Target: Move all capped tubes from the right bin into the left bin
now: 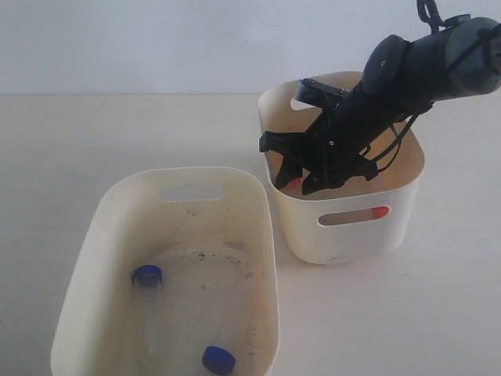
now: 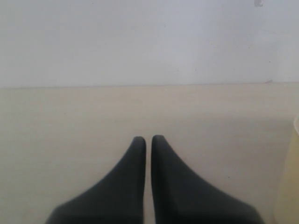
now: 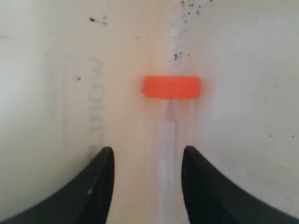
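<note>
Though pale — beige tabletop (image 1: 63, 157), white wall (image 1: 156, 39)

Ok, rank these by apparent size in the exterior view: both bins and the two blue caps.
1. Left bin, though it sits nearer the camera, so the bins' true order is unsure.
2. Right bin.
3. Rear blue cap and front blue cap look alike.

Between the spread fingers of the right gripper (image 3: 148, 151), the clear body of an orange-capped tube (image 3: 172, 87) blurs into the floor and runs off the frame. Seen from outside, the fingertips show just above the right bin's near rim. Another orange cap (image 1: 379, 212) near them shows only through a slot handle (image 1: 344, 218). Well apart from the gripper, the left bin (image 1: 78, 266) is cropped.
</note>
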